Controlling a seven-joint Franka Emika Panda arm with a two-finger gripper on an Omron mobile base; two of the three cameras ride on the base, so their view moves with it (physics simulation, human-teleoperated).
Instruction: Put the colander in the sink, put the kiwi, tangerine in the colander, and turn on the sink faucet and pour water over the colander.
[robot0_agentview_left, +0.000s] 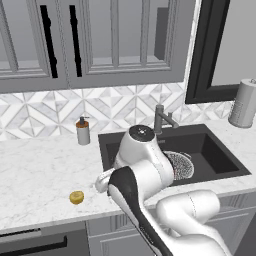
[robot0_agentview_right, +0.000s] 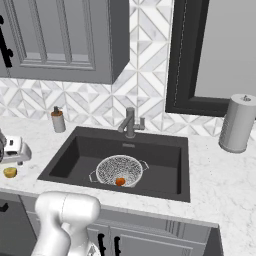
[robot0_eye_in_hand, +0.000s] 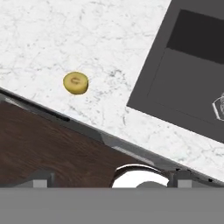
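My gripper (robot0_agentview_right: 17, 150) hangs spread wide and empty above the counter's front edge. The kiwi (robot0_eye_in_hand: 75, 83) lies on the counter (robot0_eye_in_hand: 87, 35) ahead, well left of the sink (robot0_eye_in_hand: 183, 83), so I judge I must reach away from the sink.

Even, bright, flat rendered light; the worktop (robot0_agentview_left: 40, 165) bears only faint soft shadows, no glare; edges slightly soft and pixelated.

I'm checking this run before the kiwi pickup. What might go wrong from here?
The small yellow-brown kiwi lies on the white marble counter near its front edge, so a nudge from the open gripper might roll it off. The speckled silvery colander in the dark charcoal sink already holds the bright orange tangerine; a dropped kiwi may bounce out.
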